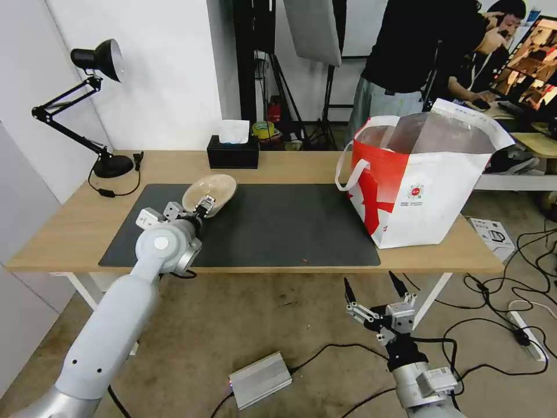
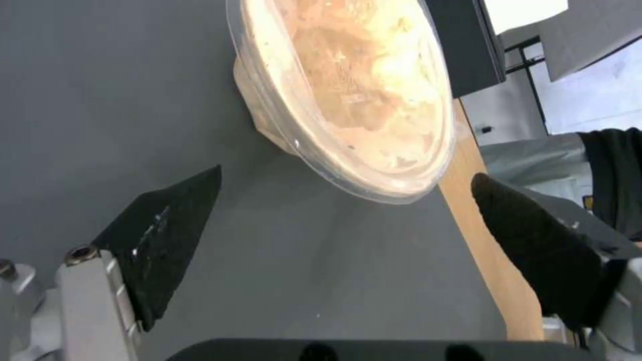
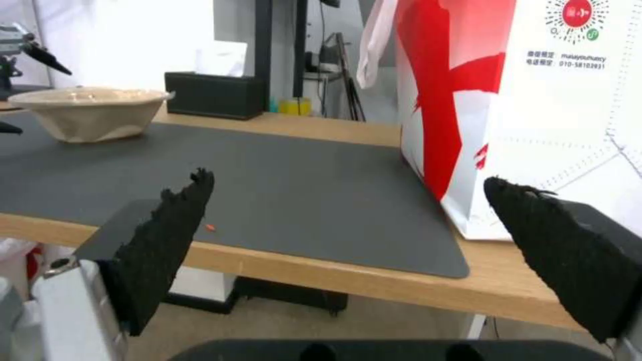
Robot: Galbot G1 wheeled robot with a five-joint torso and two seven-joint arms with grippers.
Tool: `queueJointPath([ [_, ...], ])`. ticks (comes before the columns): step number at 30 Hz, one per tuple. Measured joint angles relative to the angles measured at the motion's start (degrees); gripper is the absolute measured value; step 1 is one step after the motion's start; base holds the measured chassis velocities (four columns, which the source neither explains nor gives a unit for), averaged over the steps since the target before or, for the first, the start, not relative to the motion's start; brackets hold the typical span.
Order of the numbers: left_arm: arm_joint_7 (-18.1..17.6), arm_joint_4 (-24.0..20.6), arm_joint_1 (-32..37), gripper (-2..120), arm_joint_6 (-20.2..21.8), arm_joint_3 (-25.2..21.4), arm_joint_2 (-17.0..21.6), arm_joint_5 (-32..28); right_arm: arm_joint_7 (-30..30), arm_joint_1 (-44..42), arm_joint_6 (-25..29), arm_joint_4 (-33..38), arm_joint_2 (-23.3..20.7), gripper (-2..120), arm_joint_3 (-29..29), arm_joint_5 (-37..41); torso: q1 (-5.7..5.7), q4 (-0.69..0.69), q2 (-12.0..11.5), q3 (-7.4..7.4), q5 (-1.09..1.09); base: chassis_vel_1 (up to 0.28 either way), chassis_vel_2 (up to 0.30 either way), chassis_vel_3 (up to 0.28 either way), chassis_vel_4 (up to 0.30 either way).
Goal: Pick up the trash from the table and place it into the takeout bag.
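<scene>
In the head view, the beige paper-pulp bowl [image 1: 210, 194] is sitting on the dark grey mat [image 1: 278, 226] of the table [image 1: 64, 226], toward the robot's left side, and the left gripper [image 1: 204, 204] is reaching over the mat just at the bowl's near rim, so the bowl is lying directly ahead of it; the left arm is clearly the nearer one. The takeout bag [image 1: 418, 186] is standing open at the table's right end, well apart from the bowl, while the right gripper [image 1: 374, 287] is hovering in front of the table edge with its fingers spread, holding nothing. In the left wrist view, the left gripper [image 2: 344, 185] is showing its two black fingers wide apart and empty, and the bowl [image 2: 348, 95], covered with a clear lid, is lying just beyond the fingertips and between their lines, not yet touched; I judge that the coming move is turning on this short forward gap to the rim. In the right wrist view, the right gripper [image 3: 348, 183] is open too, the bowl [image 3: 87, 113] is resting far across the mat, and the bag [image 3: 535, 110] is standing near its side.
</scene>
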Motion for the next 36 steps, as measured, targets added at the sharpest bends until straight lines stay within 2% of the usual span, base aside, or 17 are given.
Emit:
queueJointPath([
  [36, 1.27, 8.94, -5.68, 100, -0.33, -0.12, -3.26, 2.16, 0.00, 0.00, 0.00, 0.00, 0.00, 100, 0.00, 0.00, 0.00, 0.00, 0.00, 0.00, 0.00, 0.000, 0.000, 0.000, 0.000],
])
